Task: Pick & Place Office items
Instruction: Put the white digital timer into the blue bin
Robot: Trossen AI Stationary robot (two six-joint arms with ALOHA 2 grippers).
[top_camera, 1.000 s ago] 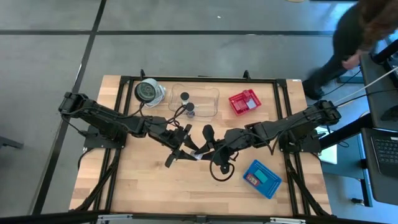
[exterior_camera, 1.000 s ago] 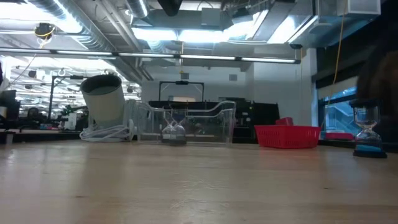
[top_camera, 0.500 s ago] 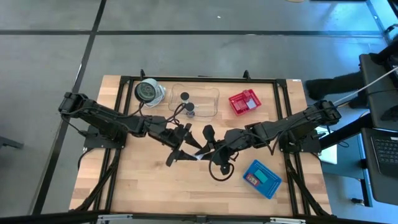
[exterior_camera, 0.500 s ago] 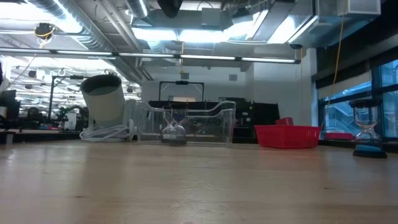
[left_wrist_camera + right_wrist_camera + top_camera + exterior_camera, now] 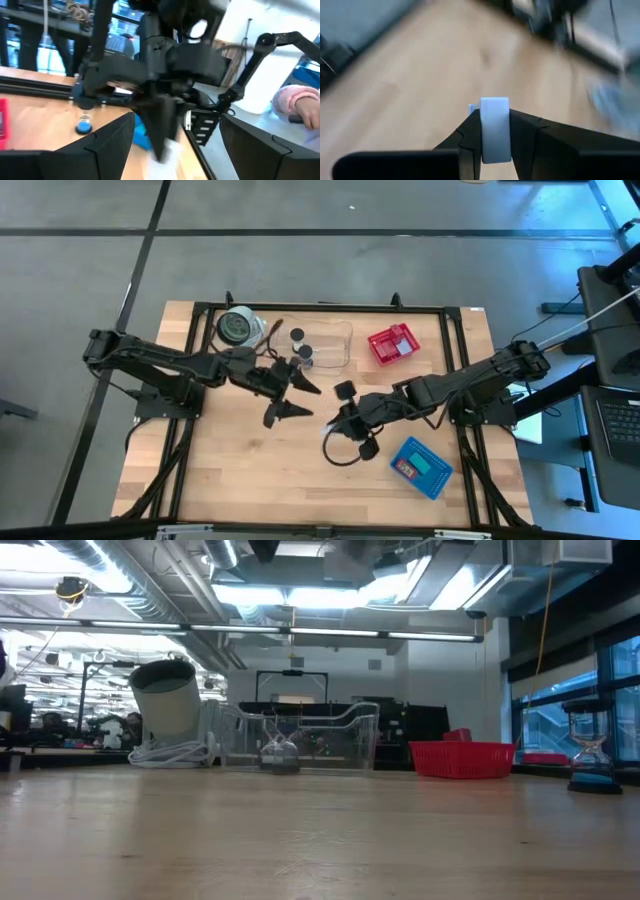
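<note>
My right gripper [image 5: 332,420] is over the middle of the table, shut on a small pale-blue office item [image 5: 495,127]. My left gripper [image 5: 296,402] stands open just to its left, its fingers wide apart and holding nothing. In the left wrist view the right gripper [image 5: 162,145] points toward me with the pale item at its tip. Two short black-and-white cylinders [image 5: 301,344] stand in a clear tray [image 5: 335,340] at the far side. The red mesh basket [image 5: 393,343] holds small red and white pieces. My right gripper pinches the pale-blue item by two opposite sides [image 5: 495,145] between its two fingers [image 5: 522,132]. The item's free end sticks out past the fingertips. The fingers come from the table's right, slanting down. The item is clear of the table.
A round black-and-silver object [image 5: 236,327] with a white cable lies at the far left. A blue box [image 5: 421,467] sits near the front right. In the low view an hourglass [image 5: 590,755] shows at the far right. Bare wood lies at the front left [image 5: 220,470].
My left gripper has opened, let go of the pale item and drawn back toward the table's far left. My right gripper has kept hold of the item at the middle and has turned at the wrist. A person beyond the far right corner has left the view.
</note>
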